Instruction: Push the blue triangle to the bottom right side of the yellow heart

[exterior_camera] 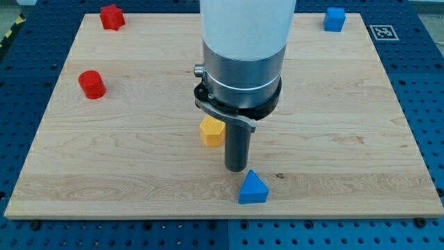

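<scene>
No pincer on this rig, so nothing to call wide, narrow or holding; arm ends in a dark rod w/ my tip (236,169) down on the wooden worktop (347,132). Tip sits just above and slightly to the view's left of the blue triangle (253,188); very close, but can't tell if touching.

Blue triangle is near the worktop's bottom edge, a bit right of centre. Yellow heart (211,130) is up and to the view's left of it, just beside the rod, partly hidden by the arm's metal collar, so its shape is hard to make out. Triangle thus lies to the heart's lower right, w/ the rod between them.

Elsewhere: red cylinder (91,84) at the view's left, red star-like block (112,17) at top left corner, blue cube (334,19) at top right. All three well apart from the tip.
</scene>
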`<state>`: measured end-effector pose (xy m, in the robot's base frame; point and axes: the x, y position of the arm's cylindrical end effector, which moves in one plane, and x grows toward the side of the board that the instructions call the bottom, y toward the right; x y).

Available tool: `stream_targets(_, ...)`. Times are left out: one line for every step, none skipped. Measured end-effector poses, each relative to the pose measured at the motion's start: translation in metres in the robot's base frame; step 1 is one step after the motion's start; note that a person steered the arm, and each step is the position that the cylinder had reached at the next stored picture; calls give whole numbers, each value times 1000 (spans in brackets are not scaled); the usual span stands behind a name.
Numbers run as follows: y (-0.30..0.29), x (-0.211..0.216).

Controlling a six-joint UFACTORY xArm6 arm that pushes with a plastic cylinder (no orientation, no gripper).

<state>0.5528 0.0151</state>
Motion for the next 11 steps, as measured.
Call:
stream_targets(-7, -12)
stream_targets(-49, -10)
stream_targets(-60, 9)
stream_targets(-58, 43)
stream_targets(-36, 62)
stream_targets(-21, 62)
stream_targets(11, 62)
stream_targets(14, 62)
stream_targets(29, 62)
stream_targets(36, 62)
stream_targets(36, 62)
